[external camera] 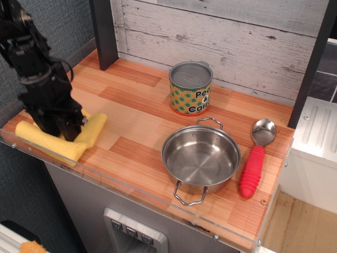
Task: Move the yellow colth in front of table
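The yellow cloth (46, 142) lies bunched at the front left corner of the wooden table (138, 113), just behind the clear plastic rim. Its right flap (95, 128) is folded up. My black gripper (62, 132) comes down from the upper left onto the middle of the cloth. Its fingers are opening at the fabric, and the fingertips are partly buried in the folds.
A peas-and-carrots can (190, 88) stands at the back middle. A steel pot (200, 156) sits front right, with a red-handled spoon (254, 166) beside it. A dark post (103, 31) rises at the back left. A white grooved unit (316, 132) is at the right.
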